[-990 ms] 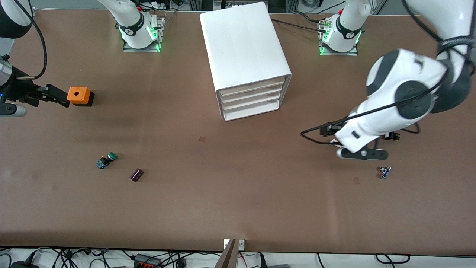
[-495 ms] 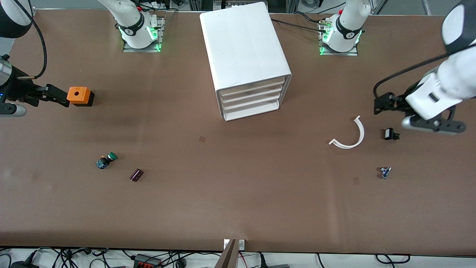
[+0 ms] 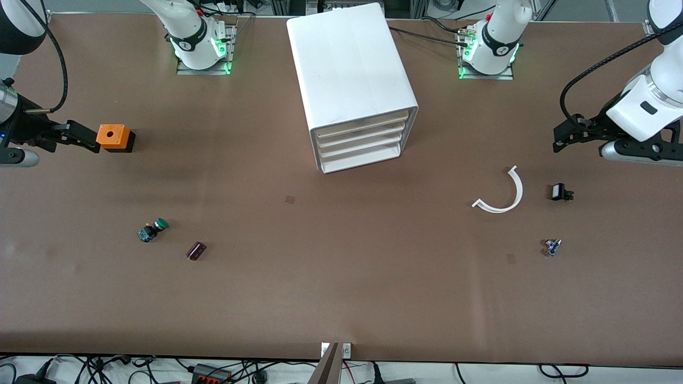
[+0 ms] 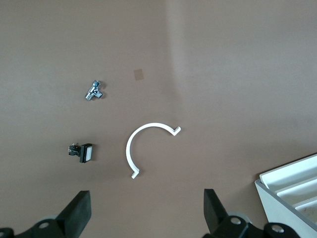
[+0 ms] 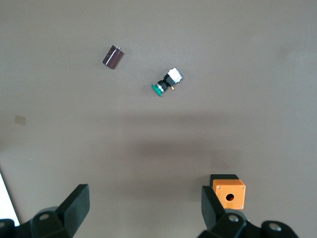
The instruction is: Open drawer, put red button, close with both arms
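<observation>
The white cabinet [image 3: 352,80] stands at the table's middle, between the two arm bases, and shows in the left wrist view [image 4: 292,196]. Its drawers [image 3: 360,143] are all shut. No red button shows in any view. My left gripper [image 3: 640,152] hangs open and empty over the left arm's end of the table; the left wrist view [image 4: 146,218] shows bare table between its fingers. My right gripper [image 3: 18,156] is open and empty at the right arm's end, with bare table between its fingers in the right wrist view [image 5: 143,213].
An orange cube with a hole [image 3: 113,137] [image 5: 229,192] sits beside the right gripper. A green-capped button [image 3: 152,230] [image 5: 166,83] and a purple cylinder [image 3: 196,250] [image 5: 113,56] lie nearer the camera. A white arc [image 3: 501,194] [image 4: 146,146], a black white-faced switch [image 3: 559,192] [image 4: 82,151] and a metal fitting [image 3: 552,246] [image 4: 93,90] lie near the left gripper.
My left arm has swung away from the table's middle toward its own end, uncovering the white arc and the black switch. The right arm has not moved.
</observation>
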